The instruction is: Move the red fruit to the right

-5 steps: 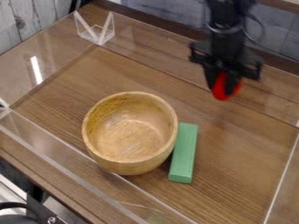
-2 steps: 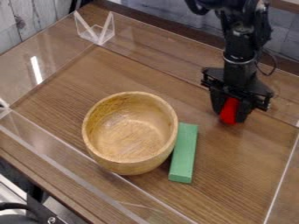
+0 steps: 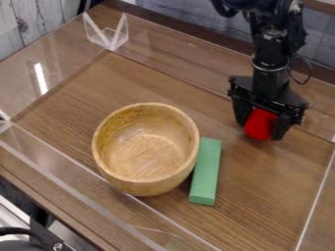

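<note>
One red fruit (image 3: 263, 124) on table, gripper (image 3: 265, 122) spread around it

Bowl (image 3: 145, 148), green block (image 3: 207, 171) crowd front; rear free.

hidden: upper part of the red fruit (image 3: 265, 124) is covered by the gripper (image 3: 267, 122), leafy top not seen | contact: whether the fingers touch the fruit cannot be told | cut off: arm (image 3: 268, 29) by the top edge; clear tray wall (image 3: 314, 211) by the right edge
</note>
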You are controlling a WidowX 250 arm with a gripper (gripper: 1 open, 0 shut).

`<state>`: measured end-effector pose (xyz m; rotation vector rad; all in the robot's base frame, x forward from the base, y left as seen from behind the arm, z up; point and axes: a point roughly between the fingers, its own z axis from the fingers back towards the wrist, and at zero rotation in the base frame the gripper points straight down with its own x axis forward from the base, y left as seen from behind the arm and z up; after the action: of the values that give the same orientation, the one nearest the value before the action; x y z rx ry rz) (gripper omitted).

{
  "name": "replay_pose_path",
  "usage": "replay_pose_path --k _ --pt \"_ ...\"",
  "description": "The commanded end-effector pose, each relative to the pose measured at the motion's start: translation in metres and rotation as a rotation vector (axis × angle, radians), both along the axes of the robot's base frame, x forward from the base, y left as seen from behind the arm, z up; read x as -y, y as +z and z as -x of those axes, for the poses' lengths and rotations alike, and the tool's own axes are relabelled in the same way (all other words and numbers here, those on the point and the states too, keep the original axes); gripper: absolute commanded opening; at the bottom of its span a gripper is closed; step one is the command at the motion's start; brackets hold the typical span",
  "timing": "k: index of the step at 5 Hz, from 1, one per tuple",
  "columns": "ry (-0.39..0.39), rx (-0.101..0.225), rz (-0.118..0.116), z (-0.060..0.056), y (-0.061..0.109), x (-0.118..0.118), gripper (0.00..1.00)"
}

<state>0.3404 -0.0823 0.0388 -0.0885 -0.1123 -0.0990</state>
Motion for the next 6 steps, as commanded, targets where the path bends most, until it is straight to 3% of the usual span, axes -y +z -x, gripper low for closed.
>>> replay_pose_path --k 1,6 --pt "-0.002 0.063 0.015 -0.014 0.020 0.002 1.00" --pt "0.017 0.065 0.035 -0.014 0.033 -0.002 1.00"
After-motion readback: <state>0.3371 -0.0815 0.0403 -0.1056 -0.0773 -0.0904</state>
